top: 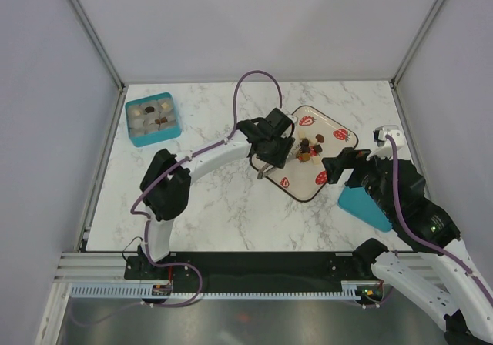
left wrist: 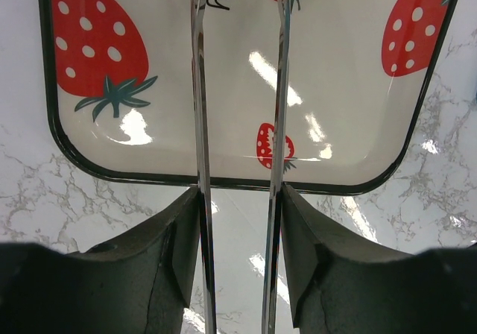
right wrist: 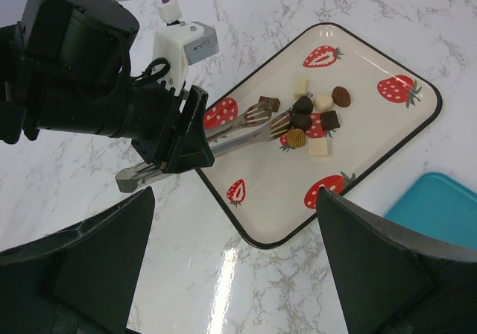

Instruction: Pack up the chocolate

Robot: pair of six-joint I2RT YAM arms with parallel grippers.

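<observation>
Several pieces of chocolate (right wrist: 302,118), dark, mid brown and pale, lie clustered in the middle of a white strawberry-print tray (right wrist: 373,177). My left gripper (top: 273,149) is part open and holds a pair of metal tongs (right wrist: 238,136). In the left wrist view both tong arms (left wrist: 200,125) run between my fingers (left wrist: 168,252) with a gap between them. The tong tips are spread and reach the near edge of the chocolate cluster (top: 306,149); nothing shows gripped between them. My right gripper (right wrist: 235,274) stands wide open and holds nothing, beside the tray's near right corner (top: 333,168).
A teal box (top: 152,118) with several chocolates in its compartments sits at the far left of the marble table. A teal lid (top: 362,206) lies right of the tray, under my right arm; it also shows in the right wrist view (right wrist: 440,207).
</observation>
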